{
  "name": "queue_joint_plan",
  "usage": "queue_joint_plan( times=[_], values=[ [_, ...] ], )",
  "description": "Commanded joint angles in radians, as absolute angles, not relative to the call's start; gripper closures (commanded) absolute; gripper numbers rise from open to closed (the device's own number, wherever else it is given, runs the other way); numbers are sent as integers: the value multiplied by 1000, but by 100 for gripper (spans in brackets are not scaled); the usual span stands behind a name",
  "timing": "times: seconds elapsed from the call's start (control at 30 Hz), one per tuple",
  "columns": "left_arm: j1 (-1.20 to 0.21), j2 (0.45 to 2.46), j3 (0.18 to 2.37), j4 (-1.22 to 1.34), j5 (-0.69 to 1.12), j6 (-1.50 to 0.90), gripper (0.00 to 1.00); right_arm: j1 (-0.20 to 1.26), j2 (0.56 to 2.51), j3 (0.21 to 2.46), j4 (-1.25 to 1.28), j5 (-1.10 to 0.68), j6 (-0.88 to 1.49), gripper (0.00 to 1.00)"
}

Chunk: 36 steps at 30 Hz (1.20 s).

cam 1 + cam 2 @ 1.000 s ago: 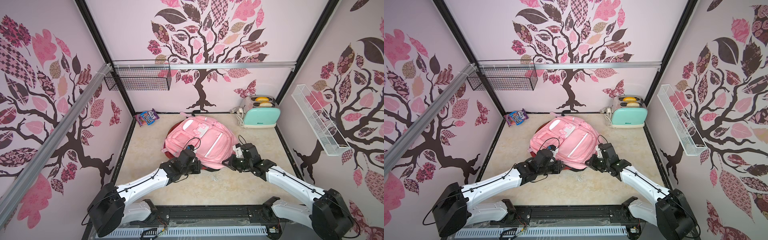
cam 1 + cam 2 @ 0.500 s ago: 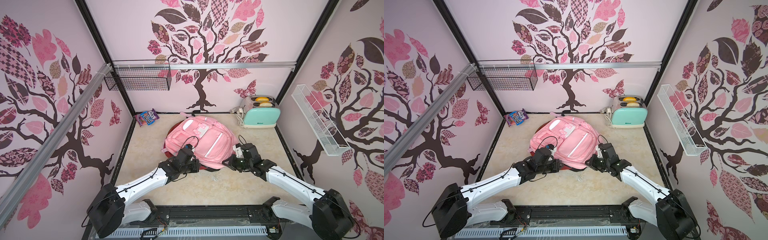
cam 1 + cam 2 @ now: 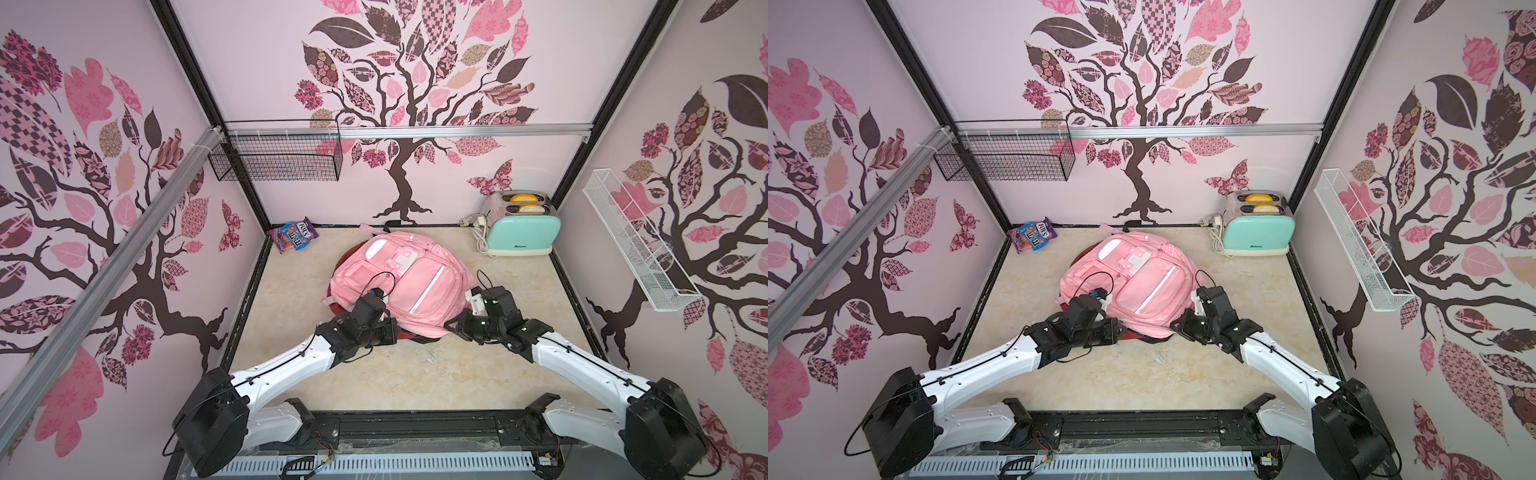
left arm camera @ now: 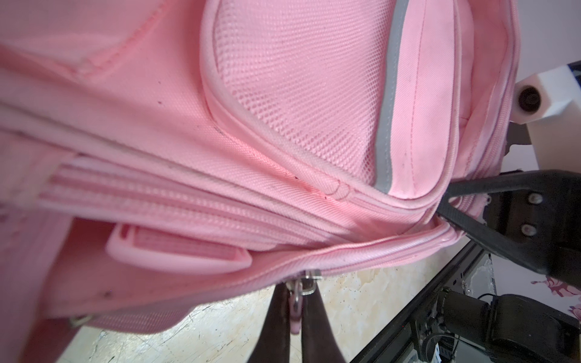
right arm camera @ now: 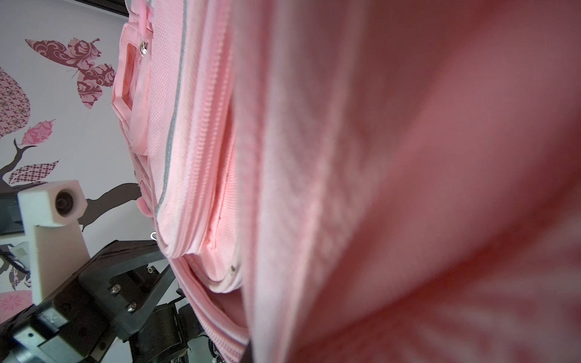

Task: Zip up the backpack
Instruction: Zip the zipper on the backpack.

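The backpack [image 3: 399,286] lies on the table [image 3: 291,340], just past centre toward 12 o'clock. The candy bag [image 3: 294,236] leans in the 10 o'clock corner. The toaster [image 3: 521,235] stands in the 2 o'clock corner, with bread slices [image 3: 525,203] in its slots and its cord [image 3: 478,237] at its 9 o'clock side. A wire basket [image 3: 276,158] hangs on the back wall above the candy bag, and a wire shelf [image 3: 636,245] hangs on the 3 o'clock wall. The left gripper [image 3: 392,331] meets the backpack's 7 o'clock edge at the zipper pull [image 4: 297,295]. The right gripper [image 3: 449,326] meets its 5 o'clock edge.

Blind spots, backpack [image 3: 445,300] hem
Both top views, lower centre: tips of left gripper [image 3: 390,331] and right gripper [image 3: 449,326] hard to make out at the hem. Right wrist view: mostly blurred pink fabric. Left wrist view: zipper pull [image 4: 296,302] half hidden between fingers [image 4: 276,325] cut off at the frame edge.
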<state>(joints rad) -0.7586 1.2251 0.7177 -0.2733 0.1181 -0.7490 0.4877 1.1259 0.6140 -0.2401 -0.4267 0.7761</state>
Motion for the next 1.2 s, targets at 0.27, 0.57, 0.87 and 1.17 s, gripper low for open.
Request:
queue_joint_plan(
  times=[0.27,0.57,0.87,1.17],
  values=[
    [-704,1196,724,-294,65,-730,100,486,1099,636,-246,-431,726,100],
    [-701,1190,714,-292,71,-733,100,486,1095,632,-245,-431,725,100],
    [-694,1190,722,-309,63,-727,100,485,1091,624,-244,-430,726,100],
    [-683,1193,721,-316,65,-729,100,483,1091,623,-241,-430,726,100]
  ],
)
